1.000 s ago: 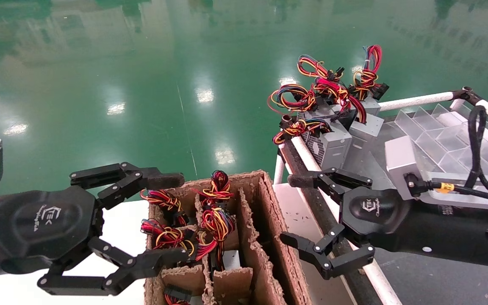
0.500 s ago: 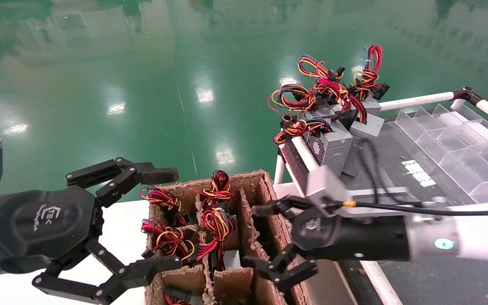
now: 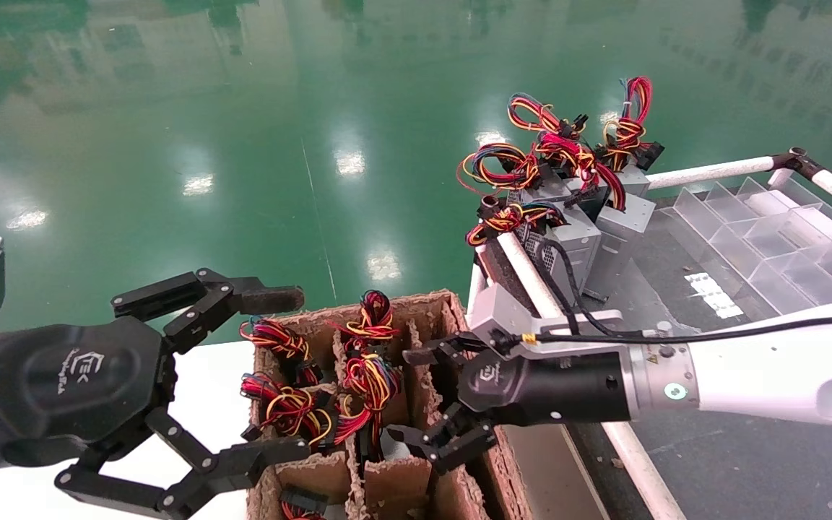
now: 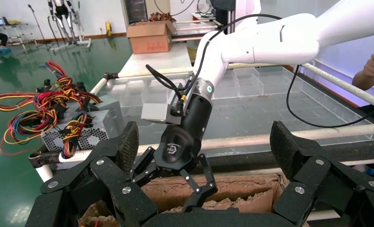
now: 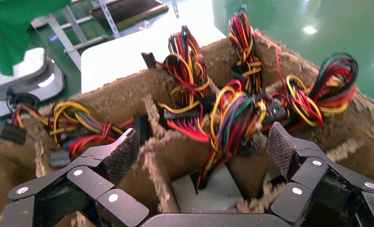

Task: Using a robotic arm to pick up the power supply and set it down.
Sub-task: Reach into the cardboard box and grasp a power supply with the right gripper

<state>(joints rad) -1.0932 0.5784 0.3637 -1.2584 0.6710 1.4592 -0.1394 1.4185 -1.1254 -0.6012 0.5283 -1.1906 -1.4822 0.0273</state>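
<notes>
A power supply (image 5: 209, 190) stands in a cell of the brown cardboard box (image 3: 459, 321). Only its grey top (image 3: 393, 442) shows, under a bundle of red, yellow and black wires (image 5: 232, 116). My right gripper (image 3: 409, 396) hangs open over that cell, its fingers on either side of the bundle and holding nothing. In the right wrist view the right gripper (image 5: 202, 150) straddles the cardboard dividers. My left gripper (image 3: 279, 374) is open and empty at the box's left side. From the left wrist view, the left gripper (image 4: 205, 142) faces the right gripper (image 4: 168, 189).
Several more wire bundles (image 3: 279, 401) fill neighbouring cells. Other grey power supplies (image 3: 568, 242) with wires stand at the rack's far corner, bounded by white rails (image 3: 524, 271). A clear divided tray (image 3: 763, 238) lies at the right. The box rests on a white table (image 3: 206, 375).
My right arm has swung left from the rack to above the box and lowered its open fingers around the middle wire bundle. The left gripper has barely shifted.
</notes>
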